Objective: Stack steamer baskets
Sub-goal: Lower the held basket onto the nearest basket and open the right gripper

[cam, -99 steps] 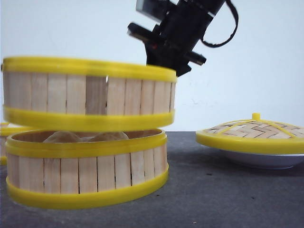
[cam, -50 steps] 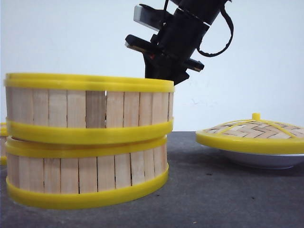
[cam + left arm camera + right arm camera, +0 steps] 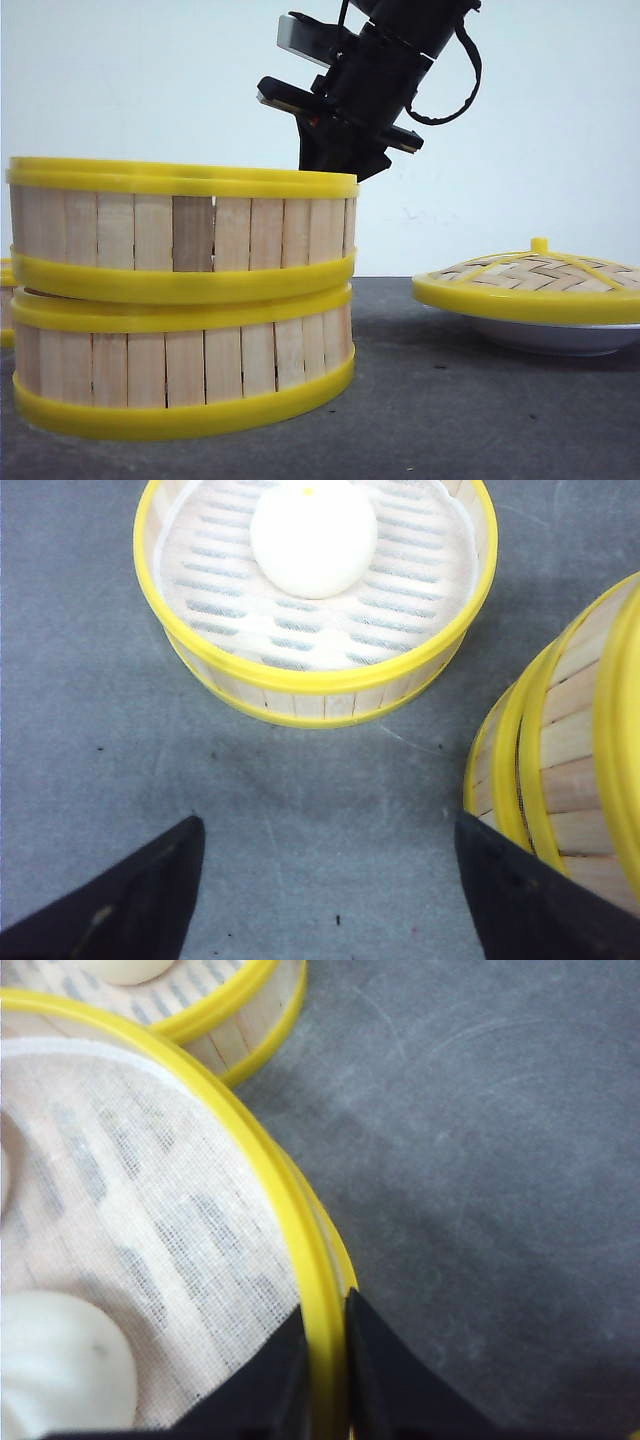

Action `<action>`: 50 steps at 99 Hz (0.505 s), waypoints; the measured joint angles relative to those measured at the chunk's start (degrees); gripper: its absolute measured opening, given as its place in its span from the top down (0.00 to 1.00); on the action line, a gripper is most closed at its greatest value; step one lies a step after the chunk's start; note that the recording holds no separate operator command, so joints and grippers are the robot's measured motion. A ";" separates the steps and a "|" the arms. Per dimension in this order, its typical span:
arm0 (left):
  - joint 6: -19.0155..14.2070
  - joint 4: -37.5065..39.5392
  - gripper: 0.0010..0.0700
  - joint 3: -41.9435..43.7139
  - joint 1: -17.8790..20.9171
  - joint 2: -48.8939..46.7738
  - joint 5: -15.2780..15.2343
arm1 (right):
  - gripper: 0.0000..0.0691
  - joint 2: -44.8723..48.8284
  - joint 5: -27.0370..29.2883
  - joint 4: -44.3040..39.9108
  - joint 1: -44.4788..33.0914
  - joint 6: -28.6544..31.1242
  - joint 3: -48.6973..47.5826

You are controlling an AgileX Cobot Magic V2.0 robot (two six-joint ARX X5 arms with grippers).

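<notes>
The upper steamer basket (image 3: 182,233) sits on the lower steamer basket (image 3: 183,365), rims nearly aligned. The right gripper (image 3: 322,1380) pinches the upper basket's far wall at the rim, one finger inside, one outside. The third steamer basket (image 3: 315,595), holding a bun (image 3: 313,535), stands just beside the lower basket. The left gripper (image 3: 325,885) hangs spread and empty near it. Recommendation: confirm the rims seat evenly, then release straight and lift clear without dragging the wall.

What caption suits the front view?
Right gripper pinches the upper steamer basket's rim, seating it on the lower basket.
</notes>
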 joint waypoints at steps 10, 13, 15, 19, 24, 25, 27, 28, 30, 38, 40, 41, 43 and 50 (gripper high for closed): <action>0.00 0.04 0.33 0.00 0.00 0.00 0.00 | 0.96 0.72 -0.02 0.02 -0.02 0.17 1.64; 0.00 0.04 0.33 0.00 0.00 0.00 0.00 | 0.96 1.01 0.00 0.04 0.00 0.35 1.97; 0.00 0.09 0.33 0.00 0.00 0.00 0.00 | 0.96 1.16 0.00 0.04 0.00 0.39 2.12; 0.00 0.09 0.33 0.00 0.00 0.00 0.00 | 0.96 1.60 -0.07 0.04 0.00 0.44 2.27; 0.00 0.11 0.33 0.00 0.00 0.00 0.00 | 0.96 2.23 -0.17 -0.07 0.00 0.44 2.29; 0.00 0.11 0.33 0.00 0.00 0.00 0.00 | 0.96 2.38 -0.20 -0.11 0.00 0.44 2.29; 0.00 0.11 0.33 0.00 0.00 0.00 0.00 | 0.96 2.71 -0.22 -0.22 0.00 0.44 2.29; 0.00 0.11 0.33 0.00 0.00 0.00 0.00 | 0.96 2.95 -0.20 -0.35 0.02 0.44 2.29; 0.00 0.11 0.33 0.00 0.00 0.00 0.00 | 0.96 3.32 -0.11 -0.57 0.04 0.48 2.29; 0.00 0.11 0.33 0.00 0.00 0.00 0.00 | 0.96 4.24 -0.61 -1.40 0.04 1.31 2.38; 0.00 0.11 0.33 0.00 0.00 0.00 0.00 | 0.97 4.26 -0.59 -1.68 0.13 1.44 2.38; 0.00 0.11 0.33 0.00 0.02 0.00 0.00 | 0.97 4.26 -0.61 -1.90 0.17 1.46 2.38; 0.00 0.11 0.33 0.00 0.04 0.00 0.00 | 0.97 4.26 -0.59 -2.19 0.24 1.66 2.38; 0.00 0.22 0.33 0.00 0.04 0.00 0.00 | 0.97 4.26 -0.63 -3.39 0.26 2.01 2.86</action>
